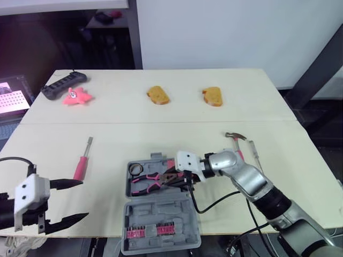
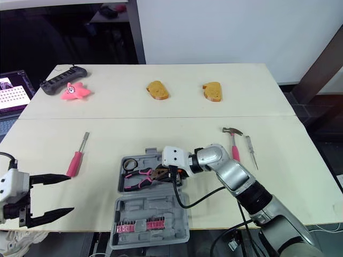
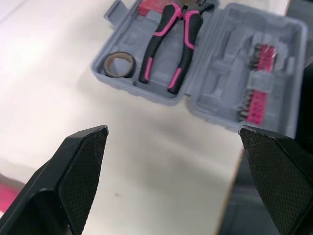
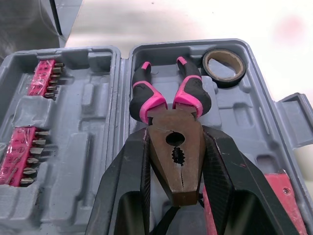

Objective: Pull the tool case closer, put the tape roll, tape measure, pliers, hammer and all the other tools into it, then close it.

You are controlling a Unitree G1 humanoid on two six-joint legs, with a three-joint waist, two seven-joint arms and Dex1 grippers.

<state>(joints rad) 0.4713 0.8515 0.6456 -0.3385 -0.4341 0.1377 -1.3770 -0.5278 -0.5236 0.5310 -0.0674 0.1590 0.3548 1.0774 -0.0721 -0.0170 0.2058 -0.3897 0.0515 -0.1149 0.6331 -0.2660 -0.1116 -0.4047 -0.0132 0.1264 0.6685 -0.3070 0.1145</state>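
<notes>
Lower centre: right gripper (image 4: 175, 142) clamped on the nose of pink-and-black steel pliers (image 1: 153, 182), handles inside the open grey plastic tool case (image 1: 161, 214). Left gripper (image 1: 83, 199), lower left, spread wide, holding nothing. Pliers probably heavy, rigid, nose slippery; the rubbery handles would grip better.

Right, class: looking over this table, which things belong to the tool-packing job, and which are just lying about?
For the job: tool case; tape roll and pliers, both already in it; hammer; pink-handled screwdriver; thin screwdriver beside the hammer.

Lying about: bread slice; second bread slice; pink star toy; black power strip; laptop.
</notes>
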